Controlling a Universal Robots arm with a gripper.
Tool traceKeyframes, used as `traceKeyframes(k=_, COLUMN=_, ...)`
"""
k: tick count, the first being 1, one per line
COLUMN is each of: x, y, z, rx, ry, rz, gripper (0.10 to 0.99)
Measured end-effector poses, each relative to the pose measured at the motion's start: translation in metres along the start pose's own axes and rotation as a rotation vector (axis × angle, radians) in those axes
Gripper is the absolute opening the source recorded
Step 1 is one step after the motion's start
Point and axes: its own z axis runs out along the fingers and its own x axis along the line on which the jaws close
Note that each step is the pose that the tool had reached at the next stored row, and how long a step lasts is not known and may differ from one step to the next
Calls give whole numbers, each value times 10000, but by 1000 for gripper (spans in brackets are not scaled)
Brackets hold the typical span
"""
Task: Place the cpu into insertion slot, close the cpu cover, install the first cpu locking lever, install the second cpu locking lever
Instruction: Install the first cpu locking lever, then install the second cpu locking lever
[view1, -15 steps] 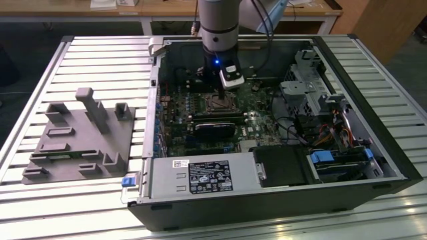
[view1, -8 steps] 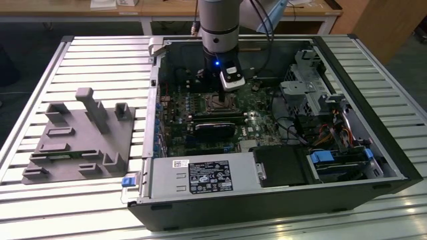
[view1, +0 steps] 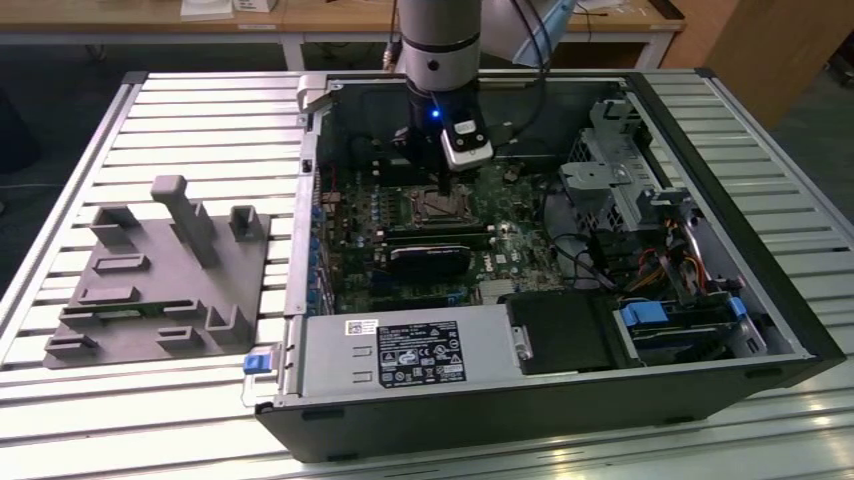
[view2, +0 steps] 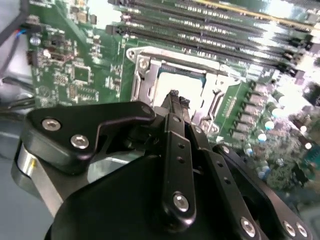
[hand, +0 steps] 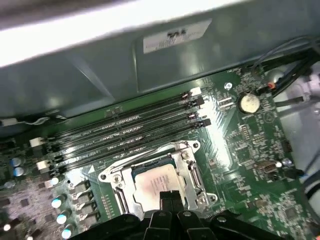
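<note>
A slatted aluminium table (view1: 174, 120) carries an open black computer case (view1: 561, 400) lying on its side, with a grey moulded fixture tray (view1: 160, 290) at the left of the exterior frame; wooden benches run along the top edge behind. Inside the case lies the green circuit board (view1: 534, 250); near the centre of the exterior frame the arm's black two-finger gripper (view1: 443, 190) comes straight down onto the square silver-rimmed insertion slot (view1: 442, 207). In the first wrist view the gripper (hand: 169, 197) sits at the bottom centre, its fingers pressed together with nothing visibly between them, the tips right at the near edge of the small square silvery-tan cpu (hand: 155, 186); the cpu lies flat inside the insertion slot (hand: 116, 183), so the chip is directly below and just ahead of the fingertips. The thin silvery cpu cover (hand: 192, 176) appears to lie down around the chip, its window framing the metal top; whether the locking levers are latched I cannot tell. Long narrow black memory slots (hand: 130, 131) run parallel just beyond the socket, toward the case wall.
</note>
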Motion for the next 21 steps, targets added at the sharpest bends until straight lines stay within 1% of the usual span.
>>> traceKeyframes(k=1, x=-6, y=4, z=-64, rx=-1, ry=0, rz=0, gripper=106)
traceKeyframes(k=3, x=-11, y=6, z=-110, rx=0, ry=1, rz=0, gripper=106)
traceKeyframes(k=4, x=-11, y=7, z=-117, rx=1, ry=1, rz=0, gripper=106)
traceKeyframes(k=11, x=-13, y=4, z=-118, rx=-16, ry=6, rz=0, gripper=106)
traceKeyframes(k=21, x=-38, y=-67, z=-119, rx=-15, ry=6, rz=2, gripper=106)
